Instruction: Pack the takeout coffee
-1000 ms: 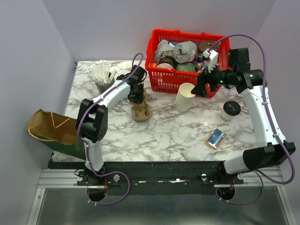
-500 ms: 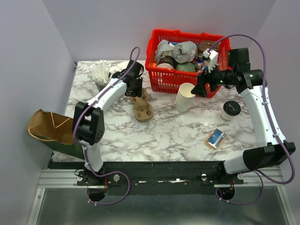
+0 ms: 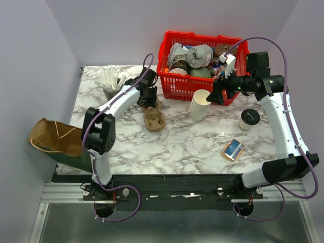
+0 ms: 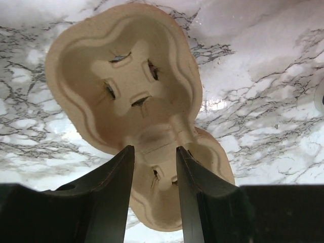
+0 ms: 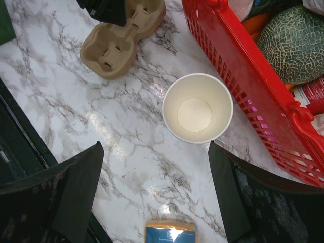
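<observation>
Left gripper (image 4: pixel 153 151) is partly open above the narrow middle of the cardboard cup carrier (image 4: pixel 121 86), which sits left of centre in the top view, just in front of the red basket (image 3: pixel 174 87). Right gripper (image 5: pixel 154 149) is wide open above the stacked paper cups (image 5: pixel 197 109), holding nothing. The lidded coffee cup (image 3: pixel 249 119) stands at the right of the frame.

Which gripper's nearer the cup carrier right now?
Left. The left gripper is partly open above the narrow middle of the cup carrier; the right gripper hovers open above the paper cup stack beside the red basket.
</observation>
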Motion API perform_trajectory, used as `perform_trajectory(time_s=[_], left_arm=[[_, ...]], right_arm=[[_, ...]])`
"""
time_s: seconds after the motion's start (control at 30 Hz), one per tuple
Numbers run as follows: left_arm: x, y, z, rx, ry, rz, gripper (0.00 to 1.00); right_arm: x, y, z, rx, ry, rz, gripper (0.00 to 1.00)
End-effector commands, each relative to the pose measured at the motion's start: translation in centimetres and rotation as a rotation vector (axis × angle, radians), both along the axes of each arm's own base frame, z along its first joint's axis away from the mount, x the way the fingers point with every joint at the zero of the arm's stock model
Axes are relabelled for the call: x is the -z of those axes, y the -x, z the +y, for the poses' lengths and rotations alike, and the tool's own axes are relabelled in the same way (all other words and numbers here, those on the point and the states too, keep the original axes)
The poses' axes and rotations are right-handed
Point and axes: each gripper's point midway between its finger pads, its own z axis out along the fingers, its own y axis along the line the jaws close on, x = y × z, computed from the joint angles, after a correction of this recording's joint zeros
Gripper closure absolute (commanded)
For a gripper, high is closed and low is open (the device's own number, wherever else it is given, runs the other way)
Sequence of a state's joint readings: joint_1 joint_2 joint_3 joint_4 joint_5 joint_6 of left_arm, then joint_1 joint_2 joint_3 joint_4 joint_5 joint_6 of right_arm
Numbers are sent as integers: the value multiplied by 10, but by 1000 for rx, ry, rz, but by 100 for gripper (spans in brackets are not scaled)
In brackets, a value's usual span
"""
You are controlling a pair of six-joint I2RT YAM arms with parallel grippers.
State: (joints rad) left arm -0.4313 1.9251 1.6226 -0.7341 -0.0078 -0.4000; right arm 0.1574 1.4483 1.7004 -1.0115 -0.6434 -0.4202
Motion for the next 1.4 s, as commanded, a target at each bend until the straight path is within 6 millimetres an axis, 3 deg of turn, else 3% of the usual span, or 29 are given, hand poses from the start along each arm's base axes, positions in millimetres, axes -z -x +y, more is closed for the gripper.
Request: perform_trajectory(time_s=[0.0, 0.37, 1.03, 1.37], left_arm=[[7, 5, -11, 3, 27, 32, 51], [16, 8, -7, -14, -13, 50, 45], [35, 14, -7, -30, -20, 102, 45], [38, 16, -6, -19, -34, 111, 55]], right_arm=[[-3, -6, -1, 1, 13, -31, 7], [-2, -5, -1, -1, 13, -31, 7], [0, -3, -3, 4, 26, -33, 7], [1, -3, -3, 3, 26, -32, 7]])
